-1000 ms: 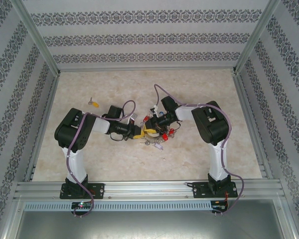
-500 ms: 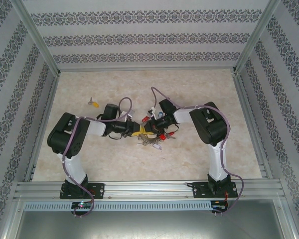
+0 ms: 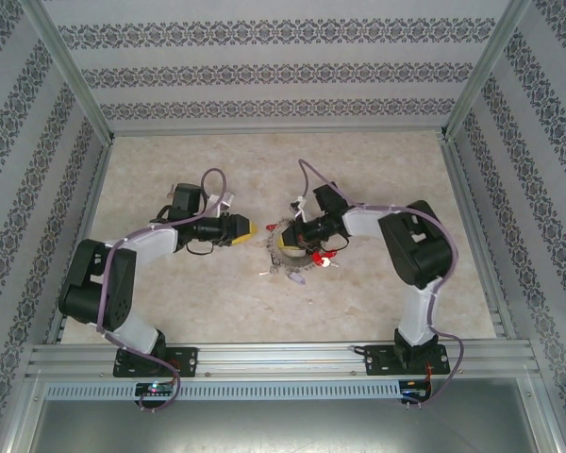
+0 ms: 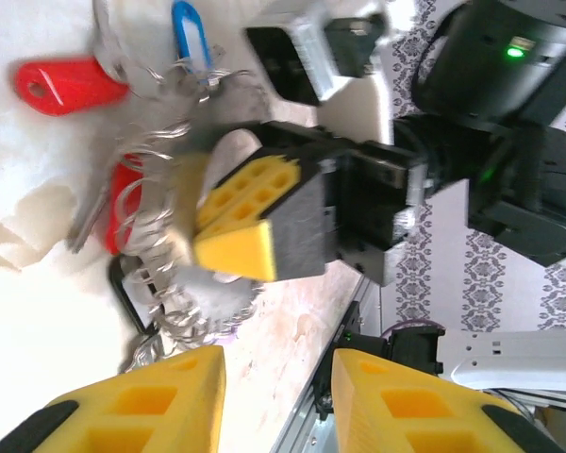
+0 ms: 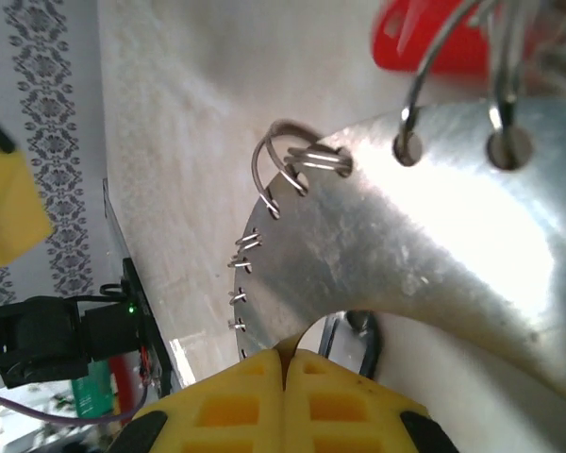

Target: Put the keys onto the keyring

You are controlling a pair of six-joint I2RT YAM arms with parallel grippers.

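The keyring (image 3: 291, 268) is a flat grey metal ring, fringed with small wire loops, silver keys and red, blue and black tags, and it sits at the table's middle. My right gripper (image 3: 287, 242) is shut on it. In the right wrist view the yellow fingers (image 5: 285, 363) pinch the inner edge of the keyring (image 5: 406, 226). My left gripper (image 3: 243, 228) stands to the ring's left and apart from it. Its jaws (image 4: 275, 377) are open with nothing between them. The left wrist view faces the keyring (image 4: 156, 255) and the right gripper's yellow fingers (image 4: 245, 222). The keys with yellow heads are hidden.
Red tags (image 3: 323, 255) hang off the ring's right side. A red tag (image 4: 66, 83) and a blue tag (image 4: 186, 28) lie beyond the ring in the left wrist view. Metal rails border the marble tabletop (image 3: 377, 170), and patterned walls enclose it.
My left gripper let go at the keyring, opened and drew back to the left, its arm swinging outward. The right gripper closed on the ring and has kept it there.
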